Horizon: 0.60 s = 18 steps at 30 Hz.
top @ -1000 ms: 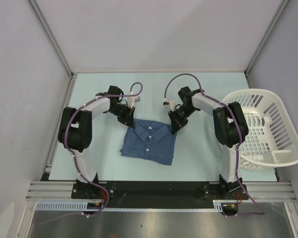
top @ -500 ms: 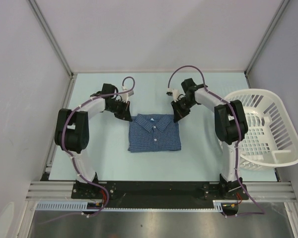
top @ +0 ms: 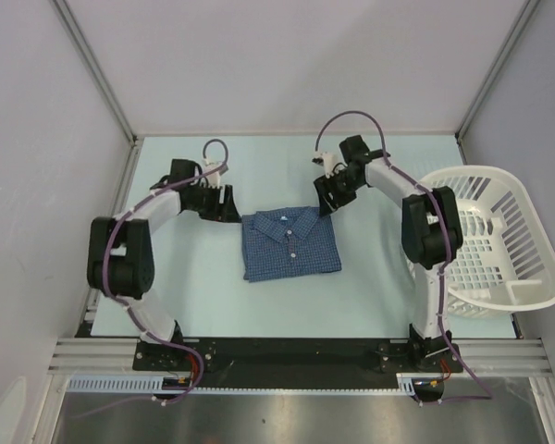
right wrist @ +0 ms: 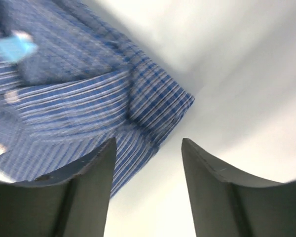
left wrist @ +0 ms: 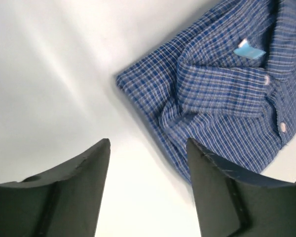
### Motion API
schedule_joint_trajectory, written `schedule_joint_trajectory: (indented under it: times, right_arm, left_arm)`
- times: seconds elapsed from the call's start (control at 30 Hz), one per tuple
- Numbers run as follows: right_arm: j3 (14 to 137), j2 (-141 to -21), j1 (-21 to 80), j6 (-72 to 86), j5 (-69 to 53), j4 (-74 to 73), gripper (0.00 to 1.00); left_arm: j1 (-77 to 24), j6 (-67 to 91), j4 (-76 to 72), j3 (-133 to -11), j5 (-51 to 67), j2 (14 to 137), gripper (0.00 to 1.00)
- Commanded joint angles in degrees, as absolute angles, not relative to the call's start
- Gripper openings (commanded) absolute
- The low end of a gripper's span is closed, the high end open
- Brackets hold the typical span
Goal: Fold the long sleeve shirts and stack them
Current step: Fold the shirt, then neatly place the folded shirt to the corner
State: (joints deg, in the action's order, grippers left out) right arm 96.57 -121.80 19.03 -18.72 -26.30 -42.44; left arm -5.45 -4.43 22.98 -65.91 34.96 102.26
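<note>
**Twin black-and-white arms, purple cabling**

The left arm (top: pixel 113 261) and right arm (top: pixel 427 231) are built alike: slim white links joined by bulky, rounded black joint housings. A thin purple cable (top: pixel 351 114) runs up each arm from its black base (top: pixel 157 350) and arcs free in a loop above the wrist. A small white block (top: pixel 326 163) sits by each wrist. Seen close up, the left gripper (left wrist: pixel 148 141) and right gripper (right wrist: pixel 148 141) have broad, matte charcoal fingers (left wrist: pixel 69 192) with curved inner faces, tapering tips and a slightly lighter bevelled edge.
</note>
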Motion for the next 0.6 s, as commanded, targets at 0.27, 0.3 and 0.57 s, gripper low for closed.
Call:
schedule_joint_trajectory:
  times: [0.27,0.3,0.57]
  right_arm:
    - [79.0,-97.3,37.9,-28.9,-26.9,-32.4,0.64]
    - [78.1,-97.4,39.7,-29.2,-26.4,-30.2,0.62]
    - [75.0,-102.4,53.3,-28.6,-22.9,-19.3,0.49]
  left_arm:
    - [3.1,13.4,22.0,-55.7,34.5,73.6,0.99]
    - [3.9,14.8,23.1,-54.7,37.3,74.2,0.99]
    - [6.9,23.1,17.2,-38.6,40.7,70.9,1.00]
